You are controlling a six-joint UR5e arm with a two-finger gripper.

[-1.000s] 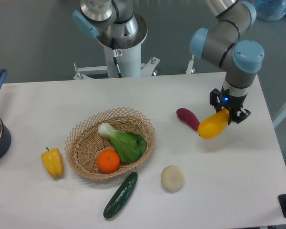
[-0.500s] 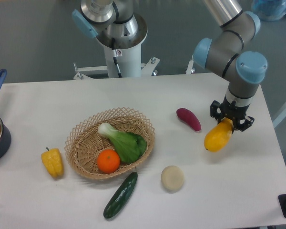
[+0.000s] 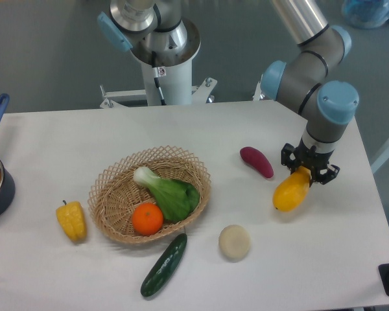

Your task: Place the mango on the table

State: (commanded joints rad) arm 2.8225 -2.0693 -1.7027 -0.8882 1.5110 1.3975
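Over on the right side of the white desk, the mango hangs tilted, its lower end low over the surface, maybe touching, near a purple sweet potato. It looks smooth and glossy, probably slippery and fairly heavy, best held across its narrower upper end. That is where the fingers sit, clamped on the mango's top.

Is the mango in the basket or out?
Out. The mango hangs tilted in the gripper over the table, right of the basket.
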